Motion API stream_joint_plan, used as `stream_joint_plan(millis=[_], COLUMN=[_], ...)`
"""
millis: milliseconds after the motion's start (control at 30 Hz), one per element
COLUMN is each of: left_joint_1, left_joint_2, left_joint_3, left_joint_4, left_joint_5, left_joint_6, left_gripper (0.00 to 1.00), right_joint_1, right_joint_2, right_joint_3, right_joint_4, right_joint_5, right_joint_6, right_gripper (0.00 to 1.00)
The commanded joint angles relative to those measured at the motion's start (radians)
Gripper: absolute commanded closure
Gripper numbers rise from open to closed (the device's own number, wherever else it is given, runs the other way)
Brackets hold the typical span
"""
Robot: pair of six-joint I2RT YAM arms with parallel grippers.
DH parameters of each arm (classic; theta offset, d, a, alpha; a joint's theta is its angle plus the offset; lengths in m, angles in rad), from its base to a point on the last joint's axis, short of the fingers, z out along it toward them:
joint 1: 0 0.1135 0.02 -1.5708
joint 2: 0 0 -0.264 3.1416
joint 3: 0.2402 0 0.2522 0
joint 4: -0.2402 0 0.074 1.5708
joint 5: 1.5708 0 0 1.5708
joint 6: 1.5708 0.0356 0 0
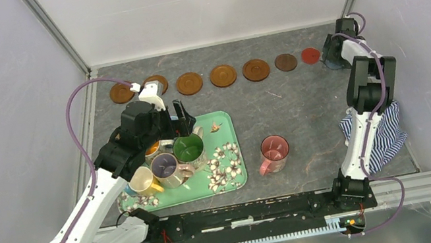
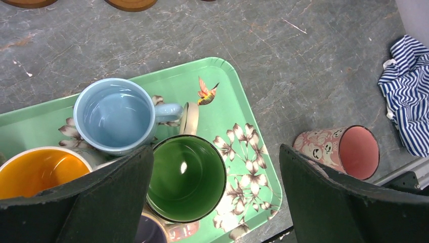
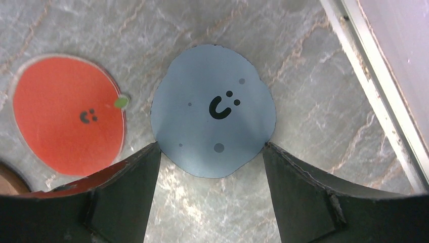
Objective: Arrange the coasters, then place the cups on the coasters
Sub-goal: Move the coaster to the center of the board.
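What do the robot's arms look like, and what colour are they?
The left arm and right arm are white with chunky black joints. A purple cable loops along each. The left end effector and right end effector each have two wide dark fingers.

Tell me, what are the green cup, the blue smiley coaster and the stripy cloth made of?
The green cup looks like glazed ceramic: its inside is glossy and catches a bright glint. The blue-grey coaster seems thin and matte, maybe rubber or card; its edge is a bit wavy, so I can't be sure. The striped cloth is soft fabric, bunched in folds.
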Motion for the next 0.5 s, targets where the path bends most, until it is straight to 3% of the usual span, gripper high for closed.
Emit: stream_joint_plan(millis=[0,467], left_joint_1=[-0.002,-0.002], left_joint_2=[-0.008,0.007], left_joint_3=[0.001,0.009], left_joint_4=[0.033,0.028], left_joint_5=[-0.023,-0.031], left_joint_6=[0.058,0.062], left_gripper=[0.00,0.00], right_joint_1=[-0.012,-0.041], right_joint_2=[0.069,0.150], right_joint_3=[0.087,0.181], right_joint_4=[-0.011,0.022], right_joint_5=[0.005,0.008], right_joint_6=[0.002,0.022], right_gripper=[0.19,0.19])
